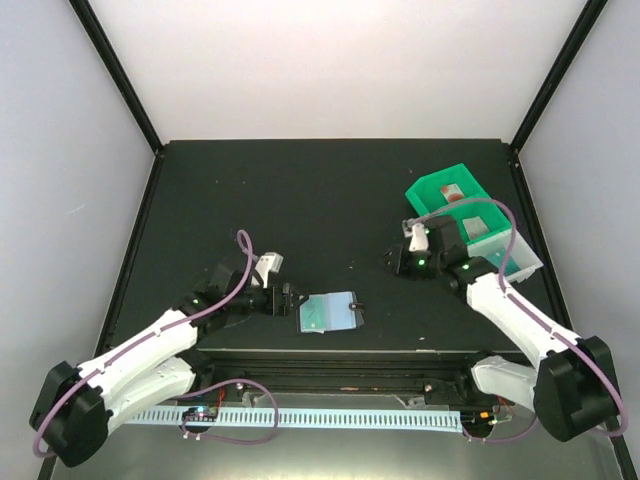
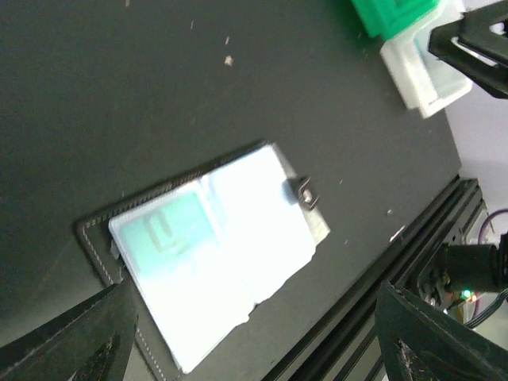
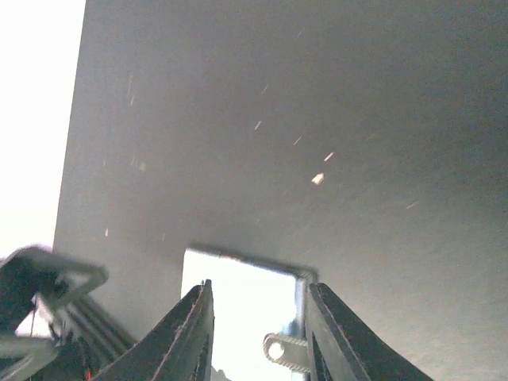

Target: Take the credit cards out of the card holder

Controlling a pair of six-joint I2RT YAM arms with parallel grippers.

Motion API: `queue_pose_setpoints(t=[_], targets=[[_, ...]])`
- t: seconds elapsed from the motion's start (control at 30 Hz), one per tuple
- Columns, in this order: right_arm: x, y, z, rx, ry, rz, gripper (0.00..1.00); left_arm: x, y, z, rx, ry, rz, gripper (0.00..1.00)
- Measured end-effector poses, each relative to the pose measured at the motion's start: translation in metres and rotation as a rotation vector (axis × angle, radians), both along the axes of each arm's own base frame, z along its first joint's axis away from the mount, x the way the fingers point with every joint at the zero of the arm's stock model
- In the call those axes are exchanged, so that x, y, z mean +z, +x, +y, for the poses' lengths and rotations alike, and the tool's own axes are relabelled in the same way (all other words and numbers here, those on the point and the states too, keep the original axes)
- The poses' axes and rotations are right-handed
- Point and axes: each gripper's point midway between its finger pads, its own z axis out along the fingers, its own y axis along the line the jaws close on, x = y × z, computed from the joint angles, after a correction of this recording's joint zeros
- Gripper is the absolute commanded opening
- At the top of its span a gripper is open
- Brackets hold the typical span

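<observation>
The card holder (image 1: 335,311) lies open on the black table near the front edge, pale blue-grey side up, its black clasp tab (image 1: 354,303) on the right. A teal-green card (image 1: 316,318) sits in its left half. The left wrist view shows the holder (image 2: 238,262), the card (image 2: 168,230) and the tab (image 2: 305,193). My left gripper (image 1: 291,298) is open and empty just left of the holder, apart from it. My right gripper (image 1: 393,260) is open and empty, to the holder's right and further back. The holder (image 3: 242,305) shows between its fingers (image 3: 189,329).
A green bin tray (image 1: 436,190) and a clear tray (image 1: 520,262) stand at the back right, behind the right arm. A small reddish flat thing (image 1: 452,190) lies in the green tray. The table's front rail (image 1: 330,352) runs just in front of the holder.
</observation>
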Motion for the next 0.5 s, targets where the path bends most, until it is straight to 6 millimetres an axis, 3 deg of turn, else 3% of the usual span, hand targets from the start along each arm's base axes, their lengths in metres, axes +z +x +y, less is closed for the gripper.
queue_pose_setpoints(t=[0.23, 0.5], targets=[[-0.020, -0.054, 0.070, 0.208, 0.029, 0.043, 0.34, -0.049, -0.019, -0.001, -0.005, -0.035, 0.148, 0.83], [-0.049, -0.099, 0.127, 0.376, 0.019, 0.101, 0.32, -0.059, -0.024, -0.003, 0.033, -0.146, 0.201, 0.76]])
